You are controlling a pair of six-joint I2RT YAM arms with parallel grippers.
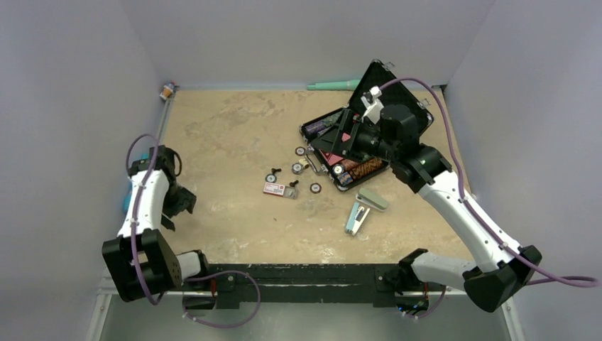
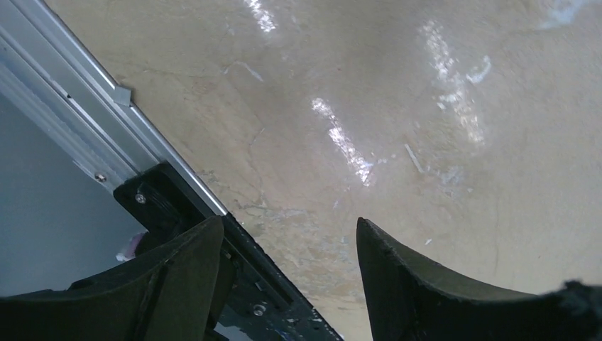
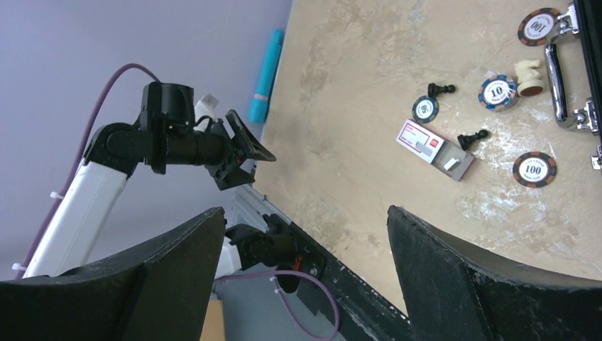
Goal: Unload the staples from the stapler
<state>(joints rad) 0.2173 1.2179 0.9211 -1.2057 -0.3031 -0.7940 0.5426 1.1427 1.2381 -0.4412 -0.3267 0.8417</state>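
The light-blue stapler [image 1: 357,215] lies on the tan table right of centre, hinged open, with its pale top part [image 1: 372,199] swung off to the side. It does not show in either wrist view. My right gripper [image 1: 339,142] is open and empty, raised over the black case, well behind the stapler; in the right wrist view [image 3: 305,211] its fingers are wide apart. My left gripper [image 1: 183,202] is open and empty near the table's left edge, far from the stapler; in the left wrist view [image 2: 287,224] it hangs over bare table.
An open black case [image 1: 348,145] holding chips stands at the back right. Poker chips [image 3: 534,169], black pawns [image 3: 472,138] and a red-white box [image 3: 426,142] lie mid-table. A teal pen [image 1: 332,85] lies by the back wall. The metal rail [image 2: 85,128] runs along the table's edge.
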